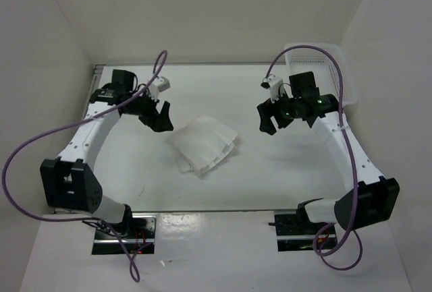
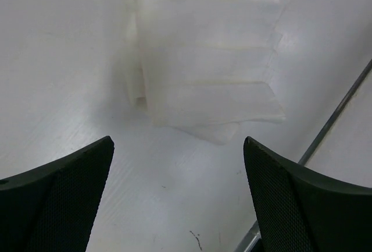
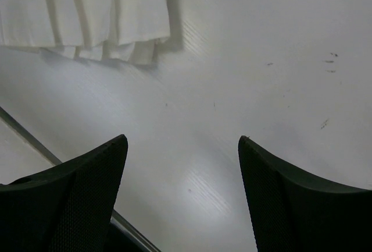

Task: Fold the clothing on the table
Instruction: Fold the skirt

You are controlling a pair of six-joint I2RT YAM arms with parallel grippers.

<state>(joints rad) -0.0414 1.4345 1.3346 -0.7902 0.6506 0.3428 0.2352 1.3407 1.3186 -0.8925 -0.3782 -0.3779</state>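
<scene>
The clothing lies folded into a small layered white bundle in the middle of the table. Its stacked edges show at the top of the left wrist view and at the upper left of the right wrist view. My left gripper hovers just left of the bundle, open and holding nothing. Off to the bundle's right, my right gripper is open too, with bare tabletop between its fingers.
A white mesh basket stands at the table's back right corner, behind the right arm. A grey metal rail runs along the table's near edge, seen also as the rail. White walls enclose the table.
</scene>
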